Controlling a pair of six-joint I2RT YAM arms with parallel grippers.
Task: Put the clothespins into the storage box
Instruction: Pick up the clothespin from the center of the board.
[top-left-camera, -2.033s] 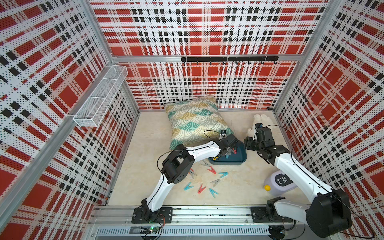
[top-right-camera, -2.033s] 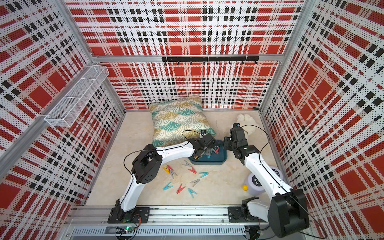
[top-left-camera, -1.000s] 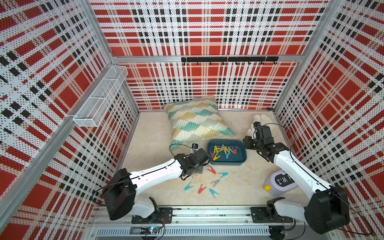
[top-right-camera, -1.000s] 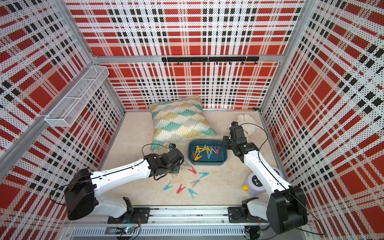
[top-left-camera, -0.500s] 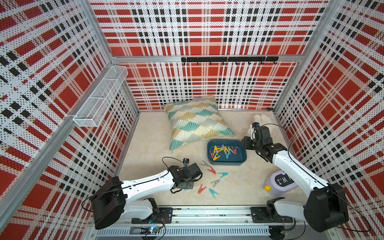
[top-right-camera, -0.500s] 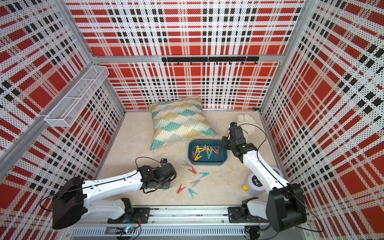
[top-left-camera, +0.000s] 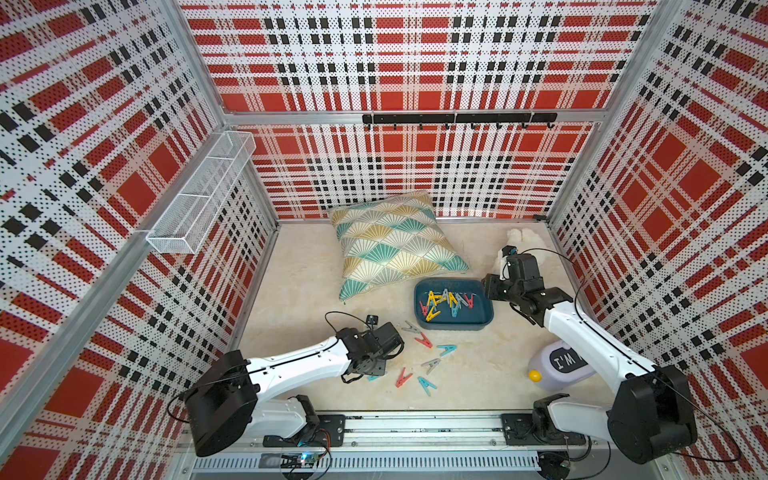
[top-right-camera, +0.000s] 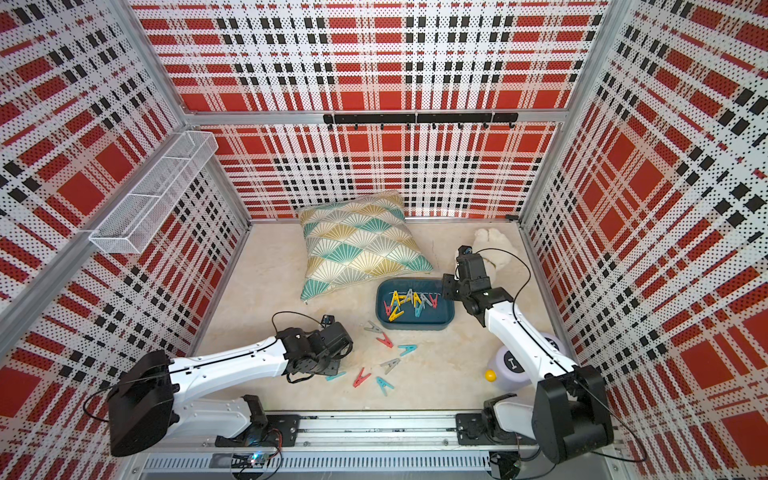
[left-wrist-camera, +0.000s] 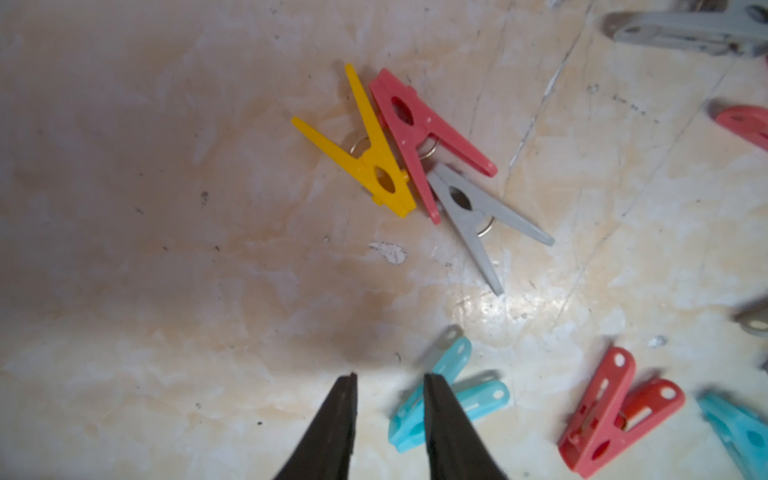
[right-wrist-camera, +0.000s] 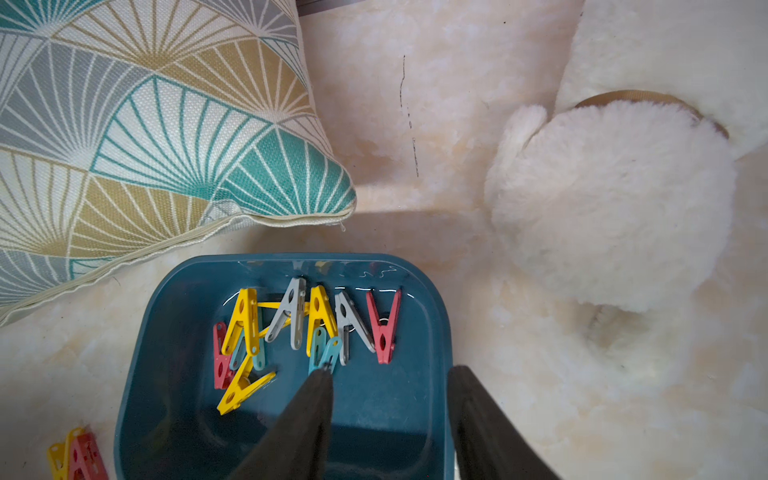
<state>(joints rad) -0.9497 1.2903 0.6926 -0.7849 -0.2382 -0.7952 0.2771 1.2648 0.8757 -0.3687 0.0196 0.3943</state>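
Over the pale floor (left-wrist-camera: 166, 208), the left claw (left-wrist-camera: 390, 376) hangs low with its two black fingers (left-wrist-camera: 336, 424) a little apart. Nothing is gripped between them, so it holds nothing. A light blue clothespin (left-wrist-camera: 482, 397) lies just beside one finger, partly hidden behind it and with one end showing in the gap. A bit farther off, a yellow clothespin (left-wrist-camera: 370, 158), a red clothespin (left-wrist-camera: 419, 137) and a grey clothespin (left-wrist-camera: 478, 216) lie touching in a small bunch. In both top views, more loose clothespins (top-left-camera: 424, 340) are spread on the floor between this claw and the storage box (top-left-camera: 453, 322).

The storage box sits near a corner of the pillow (top-left-camera: 390, 245), not touching it. Many clothespins (right-wrist-camera: 320, 311) lie inside, most of them lined up near one wall. The right claw (right-wrist-camera: 390, 372) is at one end of the box, spread wide and holding nothing. One finger is over the inside of the box and the other is outside it, so the box wall runs between them. A fluffy white slipper (right-wrist-camera: 611, 208) lies on the floor close by.
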